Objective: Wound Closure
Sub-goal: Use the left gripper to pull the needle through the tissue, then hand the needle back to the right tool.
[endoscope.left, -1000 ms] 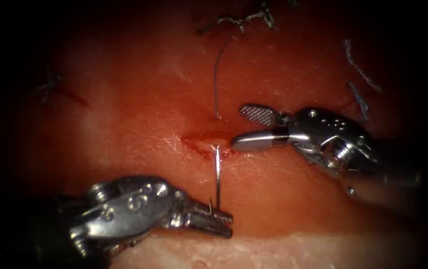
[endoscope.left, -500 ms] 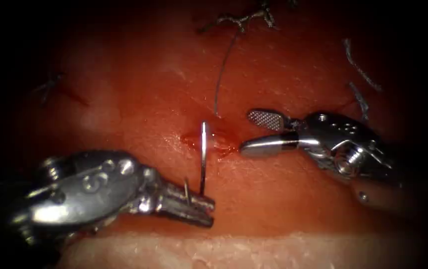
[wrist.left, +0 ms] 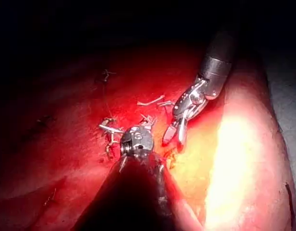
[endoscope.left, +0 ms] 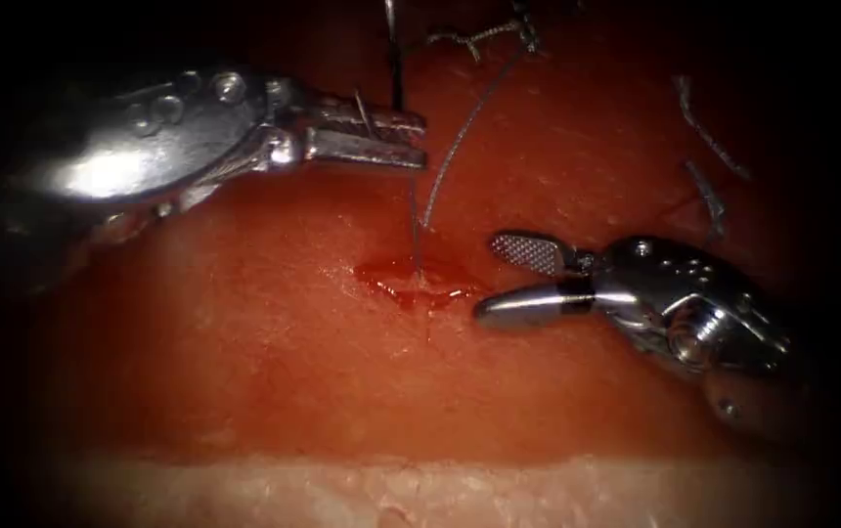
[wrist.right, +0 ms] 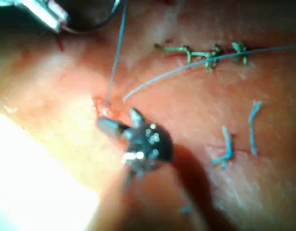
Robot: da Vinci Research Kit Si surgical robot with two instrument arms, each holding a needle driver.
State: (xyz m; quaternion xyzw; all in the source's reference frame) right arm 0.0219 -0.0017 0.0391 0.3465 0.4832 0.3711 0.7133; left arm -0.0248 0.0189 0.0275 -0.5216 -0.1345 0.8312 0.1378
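Note:
My left tool (endoscope.left: 423, 141) is above and to the left of the cut (endoscope.left: 411, 284), with its jaws shut on the needle (endoscope.left: 393, 59) near one end. The needle is clear of the tissue (endoscope.left: 244, 332) and points up and away. Thread (endoscope.left: 416, 220) rises taut from the cut toward the left tool, and a second strand (endoscope.left: 464, 127) runs off to the far stitches. My right tool (endoscope.left: 487, 277) lies just right of the cut, open and holding nothing. In the right wrist view, the right tool (wrist.right: 120, 121) is at the cut, with the thread (wrist.right: 117, 53) rising toward the curved needle (wrist.right: 90, 25).
A finished row of knotted stitches (endoscope.left: 484, 34) lies beyond the cut, also seen as the stitch row (wrist.right: 205, 52). Cut ends of thread (endoscope.left: 706, 132) lie on the tissue at the far right. Red fluid wets the cut. The tissue's pale front edge (endoscope.left: 440, 489) runs along the near side.
The left tool drew the needle out of the cut and carried it from the near side up and away, pulling thread through. The right tool stayed open and shifted slightly right.

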